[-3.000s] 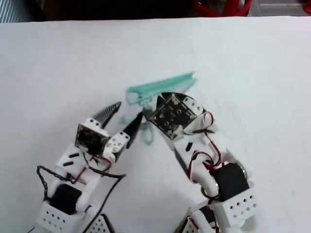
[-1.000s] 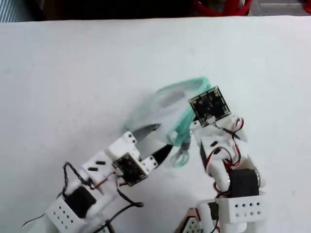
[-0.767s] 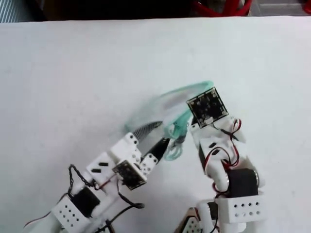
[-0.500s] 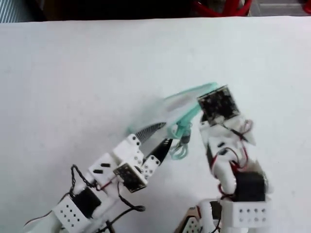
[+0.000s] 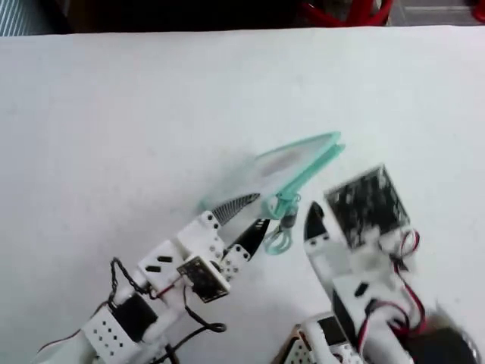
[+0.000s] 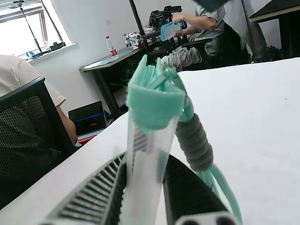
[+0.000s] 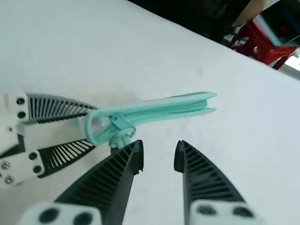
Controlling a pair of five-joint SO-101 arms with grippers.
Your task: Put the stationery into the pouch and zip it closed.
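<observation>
Right gripper (image 7: 159,147) has come off the pouch (image 5: 284,163) and backed toward the near edge of the bench (image 5: 114,114). Left gripper (image 5: 256,211) hasn't shifted and keeps its grip.

Left arm comes in from the lower left. Its fingers (image 5: 236,205) are closed on the near end of the pouch, and in the left wrist view the clear wall is pinched between the ribbed finger and the black one. The pouch runs from those fingers up and right across the bench, teal zip edge on the right side, far corner free. Contents too blurred to tell.

A teal cord (image 5: 280,236) with a grey bead (image 5: 289,220) hangs off the gripped end, just beside the left fingers, its loop lying on the bench between the two grippers.

Right gripper sits right of the cord, fingers open and holding nothing. The tips point at the zip edge, near the cord but apart from it and from the pouch.
</observation>
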